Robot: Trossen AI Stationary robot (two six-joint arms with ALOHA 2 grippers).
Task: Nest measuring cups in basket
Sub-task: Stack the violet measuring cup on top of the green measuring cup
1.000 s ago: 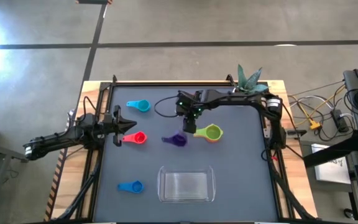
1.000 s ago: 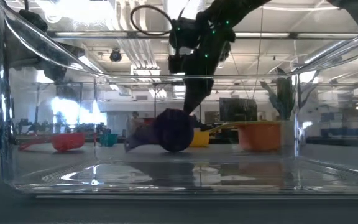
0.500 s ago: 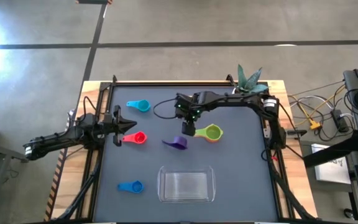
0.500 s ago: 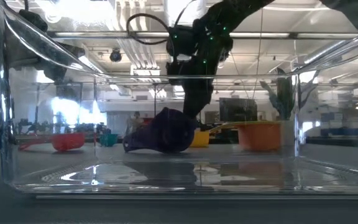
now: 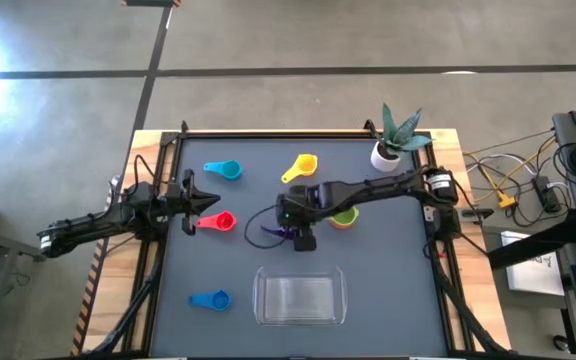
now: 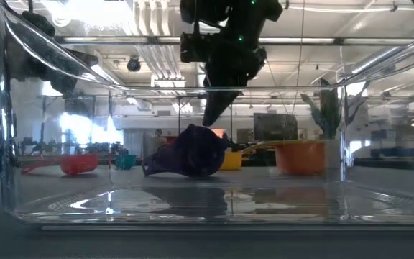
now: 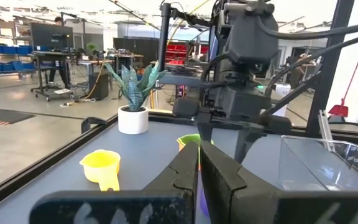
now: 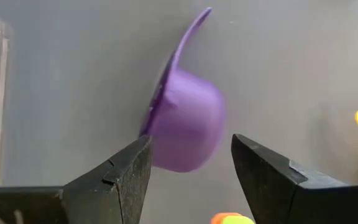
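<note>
Below the right gripper's [image 8: 188, 180] part-open jaws, the tipped purple cup [image 8: 188, 127] lies unheld.

Apart from the white characters on the left gripper's fingers, no text, label, brand, number or sign is legible on anything in these views.

The high view looks straight down on the whole table [image 5: 388, 300] from well above, while the low view sits at table-top height outside the clear basket [image 6: 379, 208], facing level into the room. Both wrist views look along their own fingers, and all four share the purple cup [image 8: 188, 121].
</note>
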